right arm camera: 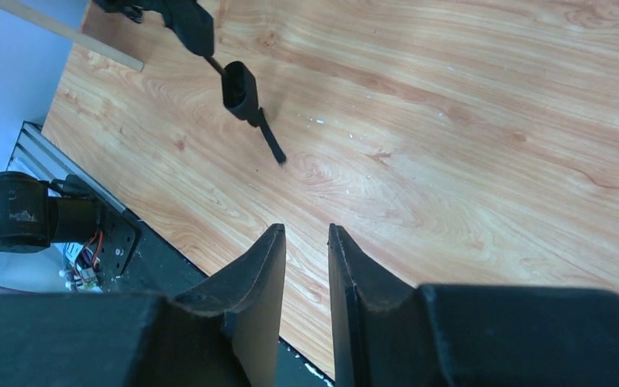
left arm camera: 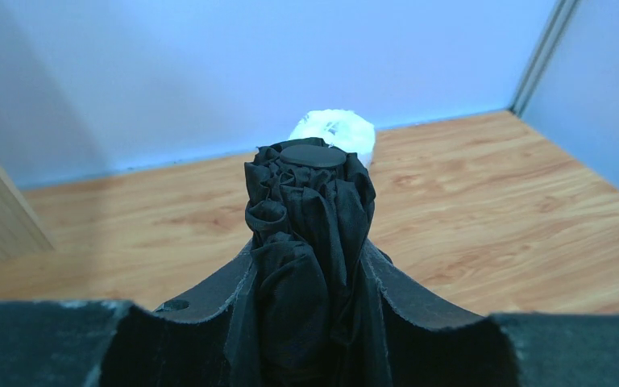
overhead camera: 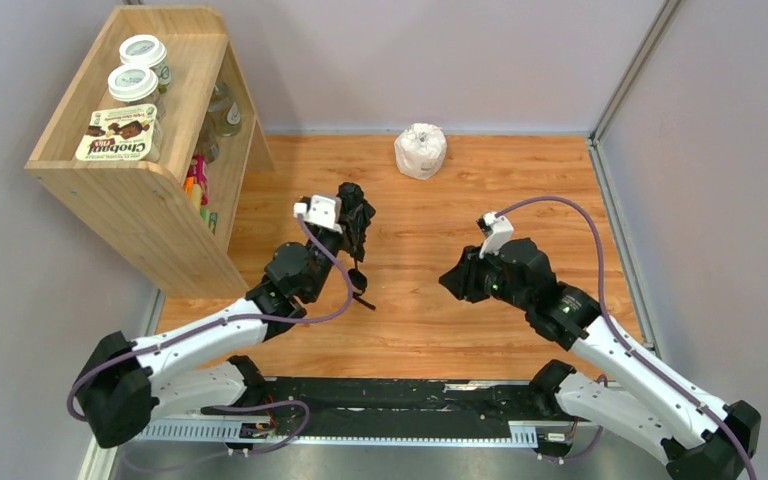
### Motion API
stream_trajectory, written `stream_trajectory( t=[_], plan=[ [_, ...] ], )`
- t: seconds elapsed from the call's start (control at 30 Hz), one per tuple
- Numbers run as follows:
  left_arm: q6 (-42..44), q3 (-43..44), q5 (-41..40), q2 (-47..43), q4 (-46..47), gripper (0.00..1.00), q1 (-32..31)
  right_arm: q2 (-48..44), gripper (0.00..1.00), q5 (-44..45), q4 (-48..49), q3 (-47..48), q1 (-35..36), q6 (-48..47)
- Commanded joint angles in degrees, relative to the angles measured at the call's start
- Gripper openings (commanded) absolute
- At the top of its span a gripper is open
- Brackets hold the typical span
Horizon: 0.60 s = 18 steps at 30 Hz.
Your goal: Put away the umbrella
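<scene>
1. The left gripper point(overhead camera: 346, 236) hangs above the table point(overhead camera: 430, 330) left of centre, and it's clamped on the umbrella point(overhead camera: 357, 212), holding the folded black bundle well off the wood.
2. On the left wrist view the umbrella point(left arm camera: 310, 210) fills the middle. The crumpled fabric is squeezed between the two fingers point(left arm camera: 209, 298), and a flat round cap tops it. The lower end is cut off by the frame edge.
3. The handle point(right arm camera: 238, 85) shows up on the right wrist view, dangling in the air at the end of a thin shaft, and the strap point(right arm camera: 272, 141) trails below it. From overhead the handle point(overhead camera: 357, 278) is only a small dark shape, black on black against the arm.
4. The right gripper point(right arm camera: 306, 242) sits well apart from the umbrella, out to the right, its jaws parted only a narrow slot with nothing between them. From above its fingertips are hard to pick out point(overhead camera: 457, 280).
5. A white wad point(overhead camera: 421, 150) rests near the back wall. On the left wrist view it is half hidden behind the umbrella's top point(left arm camera: 334, 129), and I can't tell what it is.
6. The wooden shelf point(overhead camera: 140, 190) stands at far left, with two jars point(overhead camera: 143, 50) and a box point(overhead camera: 118, 135) on top. The items inside are mostly hidden by the side panel.
</scene>
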Motion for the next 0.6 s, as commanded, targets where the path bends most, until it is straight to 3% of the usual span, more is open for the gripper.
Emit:
stream_trajectory(
  t=[0.0, 0.2, 0.43, 0.5, 0.57],
  plan=[
    [14.4, -3.9, 0.4, 6.6, 19.4, 0.0, -0.8, -3.5, 0.29, 3.8, -0.7, -0.5, -0.1, 0.4],
    [8.7, -18.4, -2.7, 21.6, 44.7, 0.0, -3.8, -6.5, 0.3, 6.8, -0.4, -3.1, -0.2, 0.8],
    [0.4, -21.4, -5.3, 28.2, 45.5, 0.0, -5.5, -6.4, 0.3, 5.6, 0.4, -3.9, -0.2, 1.7],
    [-1.0, -19.5, -5.5, 24.9, 38.5, 0.0, -5.3, -6.4, 0.3, 5.5, -0.2, -3.5, -0.2, 1.8],
    [-9.1, -7.4, 0.0, 17.0, 10.6, 0.0, -3.4, -6.2, 0.3, 5.6, -1.0, -2.9, -0.3, 1.6]
  ],
)
